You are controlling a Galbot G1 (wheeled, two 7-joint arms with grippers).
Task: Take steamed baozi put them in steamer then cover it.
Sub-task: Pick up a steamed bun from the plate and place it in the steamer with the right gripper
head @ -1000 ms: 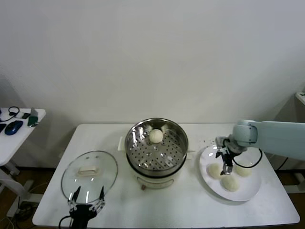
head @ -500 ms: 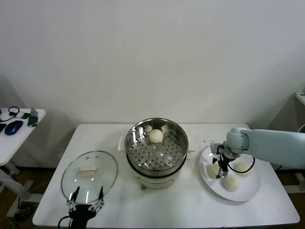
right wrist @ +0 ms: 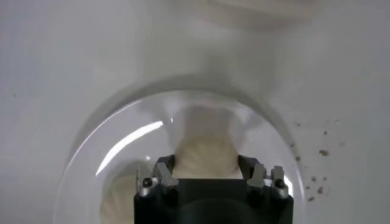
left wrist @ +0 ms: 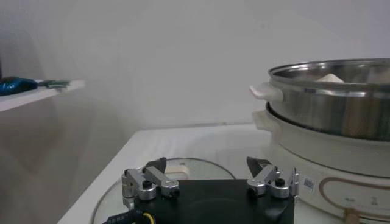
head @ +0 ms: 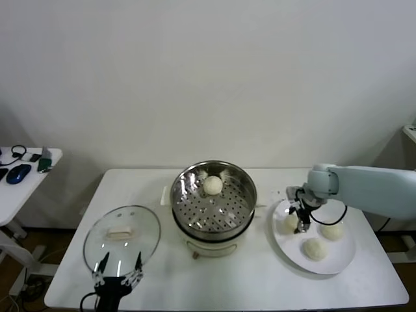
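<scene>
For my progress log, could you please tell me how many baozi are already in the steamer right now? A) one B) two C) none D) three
A: a single baozi sits in the steamer; two others remain on the white plate, and a third is held in the right gripper.

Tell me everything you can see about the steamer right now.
The steamer is a round, shiny steel basket with a perforated bottom, sitting upright on a white cooker base with side handles, mid-table. It is uncovered: the glass cover lies flat on the table to its left, apart from it. One cream-white baozi rests inside near the far wall. No gripper touches it; the right gripper is over the plate to its right.
</scene>
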